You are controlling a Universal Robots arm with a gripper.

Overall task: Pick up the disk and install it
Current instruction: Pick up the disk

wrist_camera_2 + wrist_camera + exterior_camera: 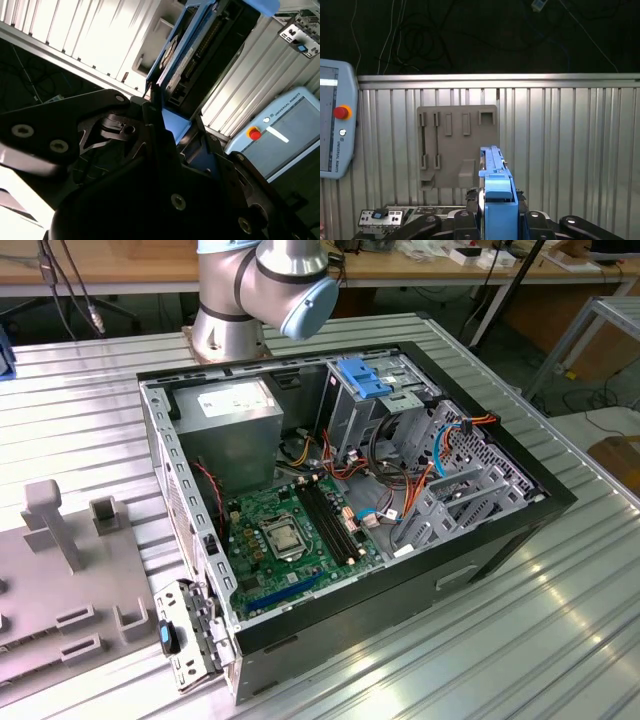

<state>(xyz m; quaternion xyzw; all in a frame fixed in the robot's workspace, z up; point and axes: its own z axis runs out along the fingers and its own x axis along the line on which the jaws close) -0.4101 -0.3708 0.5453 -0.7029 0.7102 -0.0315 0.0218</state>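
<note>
Clamping disk (490, 160) edge-on in my claw (496, 212); thin grip, cd twist/slip, blue rails jam vs PC case (400, 602).

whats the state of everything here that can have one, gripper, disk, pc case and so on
gripper: shut on the disk
disk: held edge-on between the fingers, lifted off the table, not yet installed
computer case: lying on its side, open, insides exposed
processor socket: uncovered, no cooler on it
grey holder plate: lying flat on the table
</note>
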